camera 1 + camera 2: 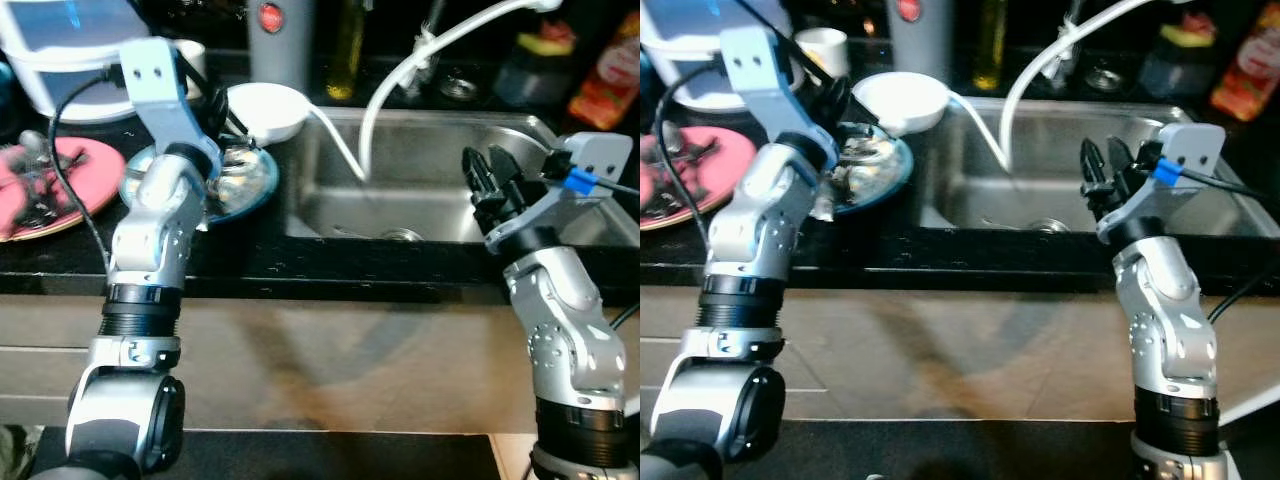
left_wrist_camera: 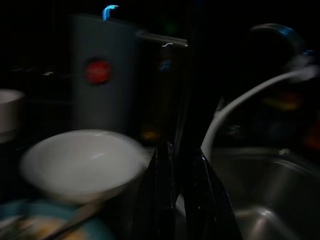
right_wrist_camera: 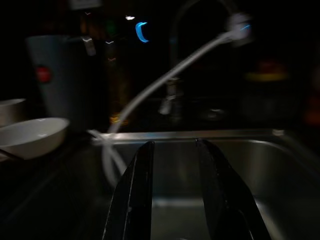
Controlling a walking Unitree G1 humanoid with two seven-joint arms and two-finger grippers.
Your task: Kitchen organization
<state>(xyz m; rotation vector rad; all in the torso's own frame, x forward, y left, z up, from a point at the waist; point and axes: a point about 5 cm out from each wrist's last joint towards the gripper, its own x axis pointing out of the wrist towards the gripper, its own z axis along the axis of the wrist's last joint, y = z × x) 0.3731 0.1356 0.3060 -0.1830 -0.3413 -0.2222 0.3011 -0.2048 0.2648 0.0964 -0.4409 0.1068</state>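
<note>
A stainless steel sink (image 1: 440, 200) is taken as the landmark, set into a dark table (image 1: 250, 262). Just beside the sink's left rim a shallow white ceramic bowl (image 1: 266, 110) is seen, and touching or overlapping that bowl's near side a round teal-rimmed plate (image 1: 250, 185) holding glassy, cluttered items is found. Further from the sink on the same side a pink round plate (image 1: 75, 180) with dark utensils on it is placed. Behind the sink's back-left corner a grey cylindrical container with a red badge (image 1: 280, 45) is stood, and a white flexible hose (image 1: 420, 55) is draped from behind down into the basin. The left gripper (image 2: 180, 200) is held above the teal-rimmed plate, aimed toward the white bowl, with its fingers (image 2: 160, 200) set narrowly apart and a long, thin black utensil held between them. The right gripper (image 1: 495, 185) is raised over the sink's right part, its fingers (image 3: 135, 200) moderately parted and empty. The bowl is judged to be the likely next thing handled: stiff, smooth, probably slippery and breakable, fairly light. A hold across the near rim, one finger inside and one outside, is judged best, with a level lift so that the neighbouring plate is not knocked.
</note>
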